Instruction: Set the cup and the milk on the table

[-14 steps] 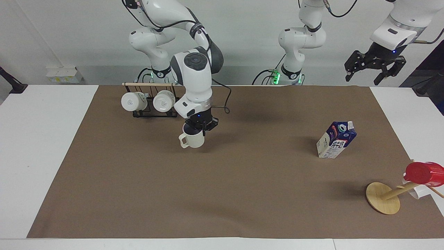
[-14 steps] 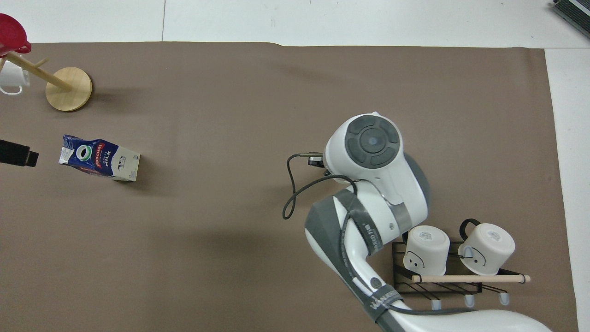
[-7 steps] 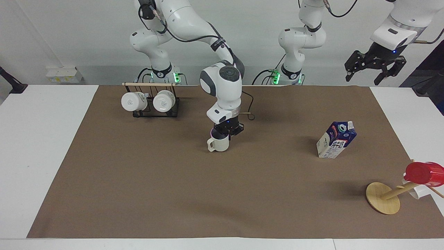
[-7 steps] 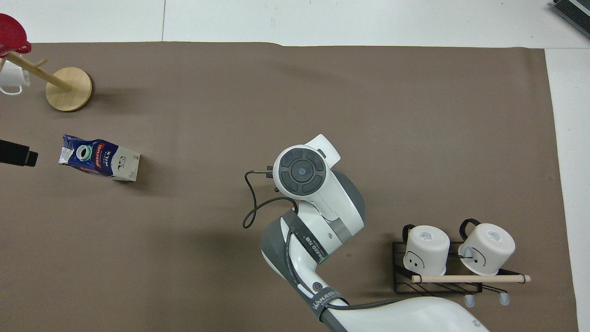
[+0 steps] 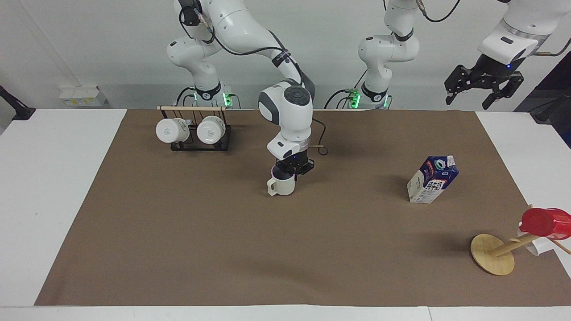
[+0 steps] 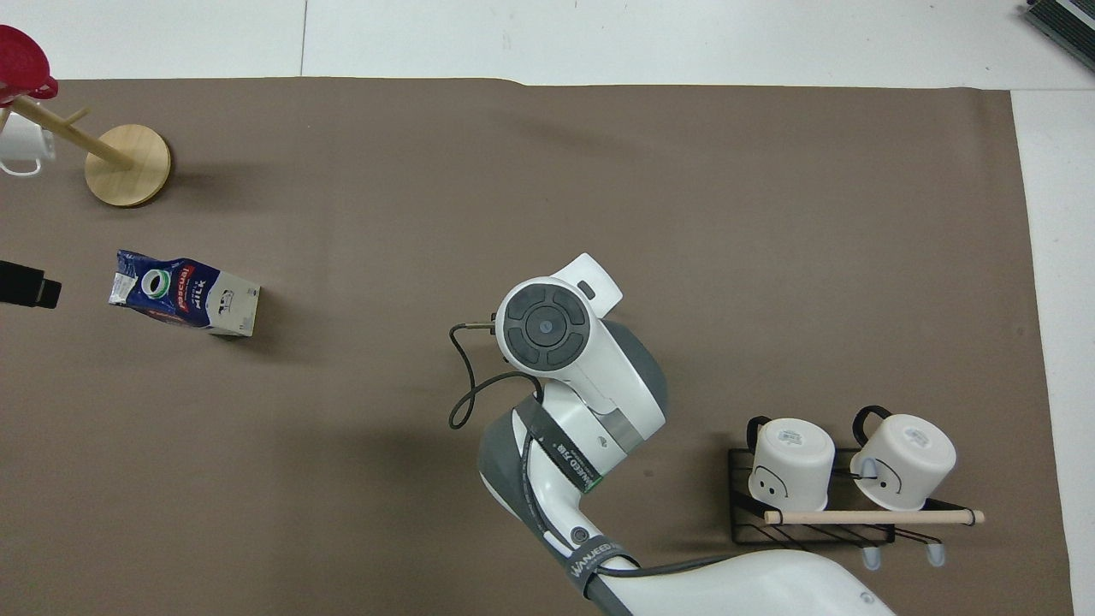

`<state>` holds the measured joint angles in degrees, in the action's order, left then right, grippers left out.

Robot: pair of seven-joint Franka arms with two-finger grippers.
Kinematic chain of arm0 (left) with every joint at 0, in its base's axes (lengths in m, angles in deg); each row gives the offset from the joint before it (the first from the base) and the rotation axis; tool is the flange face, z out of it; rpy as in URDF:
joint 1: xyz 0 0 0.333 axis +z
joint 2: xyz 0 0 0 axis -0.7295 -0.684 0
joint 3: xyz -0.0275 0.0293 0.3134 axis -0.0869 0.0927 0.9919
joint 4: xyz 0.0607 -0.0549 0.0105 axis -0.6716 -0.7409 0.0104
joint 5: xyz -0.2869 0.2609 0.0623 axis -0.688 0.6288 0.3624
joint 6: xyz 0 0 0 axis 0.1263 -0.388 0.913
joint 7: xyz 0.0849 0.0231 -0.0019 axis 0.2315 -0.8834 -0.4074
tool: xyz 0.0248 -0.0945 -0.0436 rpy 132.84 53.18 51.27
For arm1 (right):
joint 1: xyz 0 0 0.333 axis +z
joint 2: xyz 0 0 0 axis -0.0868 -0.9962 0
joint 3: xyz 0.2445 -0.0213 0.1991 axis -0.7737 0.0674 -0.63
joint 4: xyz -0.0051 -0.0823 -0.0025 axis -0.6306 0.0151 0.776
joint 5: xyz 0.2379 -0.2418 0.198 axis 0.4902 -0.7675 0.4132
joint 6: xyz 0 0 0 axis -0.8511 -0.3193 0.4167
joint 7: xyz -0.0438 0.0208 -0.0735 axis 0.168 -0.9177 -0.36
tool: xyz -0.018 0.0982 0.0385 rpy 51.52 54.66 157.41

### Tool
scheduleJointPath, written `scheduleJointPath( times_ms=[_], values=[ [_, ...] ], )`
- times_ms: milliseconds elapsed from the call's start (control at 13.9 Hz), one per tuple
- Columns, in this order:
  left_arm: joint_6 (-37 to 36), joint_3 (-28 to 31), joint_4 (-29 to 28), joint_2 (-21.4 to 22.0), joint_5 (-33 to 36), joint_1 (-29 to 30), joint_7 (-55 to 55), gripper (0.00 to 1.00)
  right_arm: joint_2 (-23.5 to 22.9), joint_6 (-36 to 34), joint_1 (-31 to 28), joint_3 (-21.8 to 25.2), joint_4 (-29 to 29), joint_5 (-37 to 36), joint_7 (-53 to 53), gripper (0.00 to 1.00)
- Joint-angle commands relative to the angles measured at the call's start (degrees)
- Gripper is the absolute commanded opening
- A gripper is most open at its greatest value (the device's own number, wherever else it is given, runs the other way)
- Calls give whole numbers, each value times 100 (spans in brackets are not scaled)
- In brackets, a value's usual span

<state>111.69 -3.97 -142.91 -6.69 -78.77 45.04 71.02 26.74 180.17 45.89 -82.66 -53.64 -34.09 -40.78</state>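
The cream cup (image 5: 282,186) is upright near the middle of the brown sheet on the table (image 5: 58,187), its handle toward the right arm's end. My right gripper (image 5: 290,174) comes straight down on it and is shut on its rim. I cannot tell whether the cup's base touches the sheet. From overhead the right arm's wrist (image 6: 547,325) hides the cup. The milk (image 5: 432,179) (image 6: 184,293) stands on the sheet toward the left arm's end. My left gripper (image 5: 482,87) hangs open in the air at that end, holding nothing.
A black wire rack (image 5: 192,133) (image 6: 813,513) with two white mugs stands close to the right arm's base. A wooden mug tree (image 5: 493,254) (image 6: 128,164) carrying a red cup (image 5: 545,223) stands at the left arm's end, farther from the robots than the milk.
My right gripper carried the cup away from the rack toward the table's middle and lowered it; over the last half second it has hardly moved. The left arm waits.
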Motion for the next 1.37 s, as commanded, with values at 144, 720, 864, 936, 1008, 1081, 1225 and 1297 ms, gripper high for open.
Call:
scheduleJointPath(
  times_ms=[144,720,864,936,1008,1081,1225,1297],
  values=[
    [143,-46,-206,149,-21,110,54,100,38,-104,-30,12,59,-73,-74,100],
    [205,-46,-232,141,-21,233,89,100,1233,-1369,-504,39,42,32,453,100],
    [336,-46,-346,140,-12,242,98,100,1453,-1694,-723,56,50,-20,540,100],
    [467,-46,-451,140,-21,242,98,100,1567,-1844,-872,65,50,-64,654,100],
    [538,-46,-521,140,-12,250,98,100,1664,-1941,-1039,65,50,-64,777,100],
    [643,-46,-592,140,-12,259,98,100,1796,-1986,-1267,65,50,-64,978,100],
    [846,-46,-758,114,-12,259,98,100,2059,-2213,-1680,65,50,-47,1540,100],
    [1012,-46,-916,114,-12,294,98,100,2217,-2345,-1882,65,50,-3,1813,100]
  ],
)
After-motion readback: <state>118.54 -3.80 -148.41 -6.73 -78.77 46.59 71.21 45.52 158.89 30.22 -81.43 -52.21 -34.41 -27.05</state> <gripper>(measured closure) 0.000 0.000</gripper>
